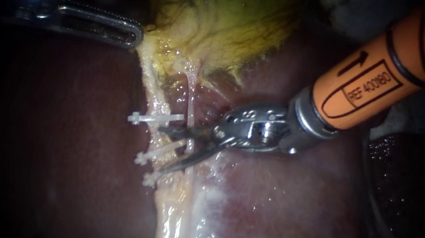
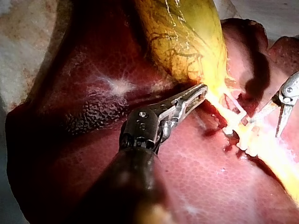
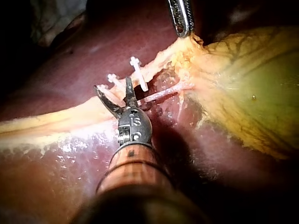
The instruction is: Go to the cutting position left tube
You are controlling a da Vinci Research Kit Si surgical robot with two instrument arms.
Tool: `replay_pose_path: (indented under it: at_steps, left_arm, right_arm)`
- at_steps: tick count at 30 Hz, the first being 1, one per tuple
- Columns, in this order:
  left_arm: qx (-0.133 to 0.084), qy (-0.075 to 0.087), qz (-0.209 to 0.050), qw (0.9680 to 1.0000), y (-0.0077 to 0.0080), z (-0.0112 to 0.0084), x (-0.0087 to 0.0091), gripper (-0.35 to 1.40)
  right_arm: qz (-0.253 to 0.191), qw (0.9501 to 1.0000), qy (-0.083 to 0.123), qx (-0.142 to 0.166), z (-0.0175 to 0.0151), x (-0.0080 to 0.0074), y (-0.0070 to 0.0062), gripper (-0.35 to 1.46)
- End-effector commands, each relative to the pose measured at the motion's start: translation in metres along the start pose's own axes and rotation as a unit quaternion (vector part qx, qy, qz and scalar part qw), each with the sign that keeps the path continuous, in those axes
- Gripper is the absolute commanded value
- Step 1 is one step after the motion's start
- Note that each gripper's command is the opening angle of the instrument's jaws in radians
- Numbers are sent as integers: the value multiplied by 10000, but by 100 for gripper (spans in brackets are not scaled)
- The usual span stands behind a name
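- Your left tool (image 1: 137, 37) comes in from the left; its jaws are clenched on the pale edge of the gallbladder (image 1: 224, 17); the tissue peaks up to the tip.
- The left tube (image 1: 159, 105) runs down from that grip as a yellowish strand over the liver (image 1: 59, 139); three white clips cross it: top clip (image 1: 157, 119), middle clip (image 1: 158, 153), lowest clip (image 1: 149, 179).
- Your right tool (image 1: 163, 148) reaches in from the upper right; its two dark blades stand apart, released, grasping nothing.
- One blade points just under the top clip; the other angles down toward the lowest clip; the middle clip lies in the gap between them.
- Whether either blade touches the tube cannot be told.
- From the right wrist, the blades fork open right at the clipped stretch; the left tool's tip sits ahead, at the gallbladder's edge.
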Motion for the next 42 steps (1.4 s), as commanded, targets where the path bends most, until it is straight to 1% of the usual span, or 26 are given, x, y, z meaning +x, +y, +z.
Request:
replay_pose_path:
  at_steps: [1,4,6,8,12,14,17,22,25,28,32,37,42]
  left_arm:
    - [0,-1,0,10000,0,0,0,-35]
    - [0,-1,0,10000,0,0,0,-35]
    - [0,-1,0,10000,0,0,0,-35]
    - [-1,-1,0,10000,0,0,0,-35]
    - [-1,-1,0,10000,0,0,0,-35]
    - [-2,-2,0,10000,0,0,0,-35]
    - [-2,-2,0,10000,0,0,0,-35]
    - [-1,-1,1,10000,0,0,0,-35]
    - [-2,-2,1,10000,0,1,0,-35]
    - [-2,-2,1,10000,0,0,0,-35]
    - [-2,-2,0,10000,0,0,0,-35]
    - [-2,-2,0,10000,0,1,0,-35]
    - [-3,-2,1,10000,0,1,0,-35]
  right_arm:
    - [54,10000,21,21,-1,-5,4,102]
    - [230,9996,46,134,-8,-16,15,102]
    - [396,9989,102,229,-11,-24,22,102]
    - [583,9974,201,367,-11,-31,30,102]
    - [818,9946,245,584,-7,-43,46,102]
    - [915,9932,226,685,-1,-51,53,102]
    - [999,9916,146,810,8,-63,62,102]
    - [1161,9883,65,989,19,-76,71,102]
    - [1232,9867,60,1055,23,-79,76,102]
    - [1290,9850,105,1142,25,-77,80,102]
    - [1480,9802,193,1304,29,-74,82,99]
    - [1703,9714,357,1615,32,-68,81,99]
    - [1788,9664,445,1794,35,-61,79,97]
